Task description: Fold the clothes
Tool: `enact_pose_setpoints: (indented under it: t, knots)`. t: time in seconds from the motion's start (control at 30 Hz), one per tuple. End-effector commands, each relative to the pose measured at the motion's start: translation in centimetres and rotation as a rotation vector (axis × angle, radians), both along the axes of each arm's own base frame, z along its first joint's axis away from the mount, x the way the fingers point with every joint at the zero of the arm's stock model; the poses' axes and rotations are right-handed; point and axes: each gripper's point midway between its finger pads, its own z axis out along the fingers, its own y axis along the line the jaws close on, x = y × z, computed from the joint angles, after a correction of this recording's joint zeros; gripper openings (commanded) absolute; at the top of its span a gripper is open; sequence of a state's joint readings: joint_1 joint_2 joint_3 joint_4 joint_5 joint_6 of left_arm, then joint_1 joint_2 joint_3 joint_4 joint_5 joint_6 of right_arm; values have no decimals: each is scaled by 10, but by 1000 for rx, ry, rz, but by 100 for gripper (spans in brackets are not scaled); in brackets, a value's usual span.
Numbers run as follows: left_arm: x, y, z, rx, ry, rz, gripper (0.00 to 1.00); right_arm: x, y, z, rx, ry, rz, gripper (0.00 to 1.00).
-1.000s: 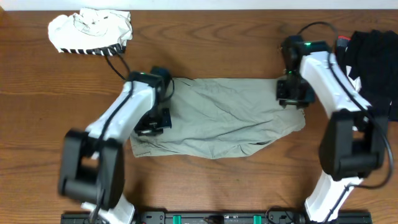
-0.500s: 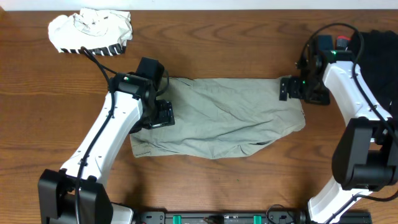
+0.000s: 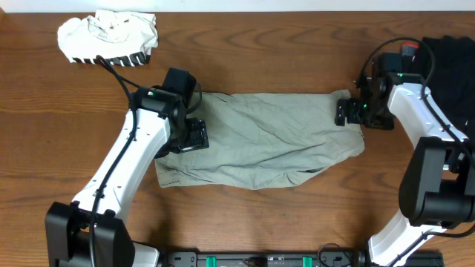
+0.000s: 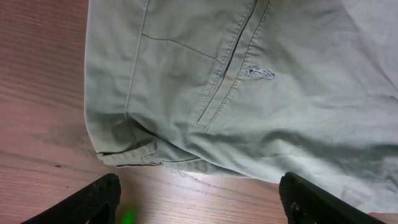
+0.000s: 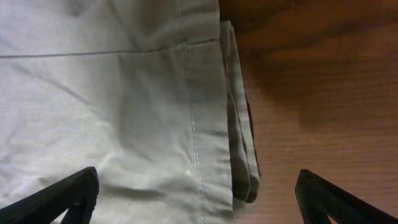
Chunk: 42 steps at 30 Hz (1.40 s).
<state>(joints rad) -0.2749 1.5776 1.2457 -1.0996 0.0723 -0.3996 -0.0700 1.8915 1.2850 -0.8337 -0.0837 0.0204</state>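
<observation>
A light khaki-grey pair of shorts (image 3: 260, 141) lies spread and folded lengthwise in the middle of the table. My left gripper (image 3: 188, 138) hovers open over its left end, where a pocket and seams (image 4: 230, 81) show; the fingertips (image 4: 87, 200) straddle bare wood beside the garment's edge. My right gripper (image 3: 349, 111) hangs open above the right end, over the doubled hem (image 5: 239, 155). Its fingertips (image 5: 65, 198) stand far apart with cloth and wood between them, gripping nothing. The left gripper (image 4: 199, 208) and right gripper (image 5: 199, 205) both hold nothing.
A crumpled white garment with black stripes (image 3: 107, 37) lies at the back left. A black garment (image 3: 453, 63) is heaped at the right edge, close behind my right arm. Bare wooden table (image 3: 260, 222) runs along the front.
Both grippers have opened and let go of the khaki shorts, which now lie flat. The left arm has lifted slightly, and the right arm has shifted slightly outward.
</observation>
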Motion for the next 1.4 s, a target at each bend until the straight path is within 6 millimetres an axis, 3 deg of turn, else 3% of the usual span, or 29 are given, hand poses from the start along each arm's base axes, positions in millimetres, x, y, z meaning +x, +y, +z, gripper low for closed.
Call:
enact_pose_setpoints:
  t: [0.0, 0.23, 0.47, 0.67, 0.7, 0.77, 0.93, 1.17, 1.37]
  knots:
    - [1, 1, 1, 2, 0, 5, 84, -7, 0, -10, 10, 18, 16, 98]
    - [3, 0, 1, -1, -8, 5, 84, -9, 4, -19, 31, 12, 19, 96]
    - [3, 0, 1, 0, -7, 5, 84, -17, 15, -32, 50, 16, 41, 81]
    - [3, 0, 1, 0, -7, 5, 84, -15, 15, -32, 54, 7, 39, 48]
    - [3, 0, 1, -1, -7, 5, 84, -14, 15, -32, 53, 3, 35, 35]
    - [3, 0, 1, 0, -7, 5, 84, -12, 14, -31, 54, -5, 25, 21]
    - [3, 0, 1, -1, -7, 5, 84, -7, 12, -29, 54, -18, 10, 1]
    - [3, 0, 1, 0, -7, 5, 84, -4, 11, -23, 55, -23, 0, 1]
    - [3, 0, 1, 0, -8, 5, 84, 7, 12, 6, 51, -42, -13, 1]
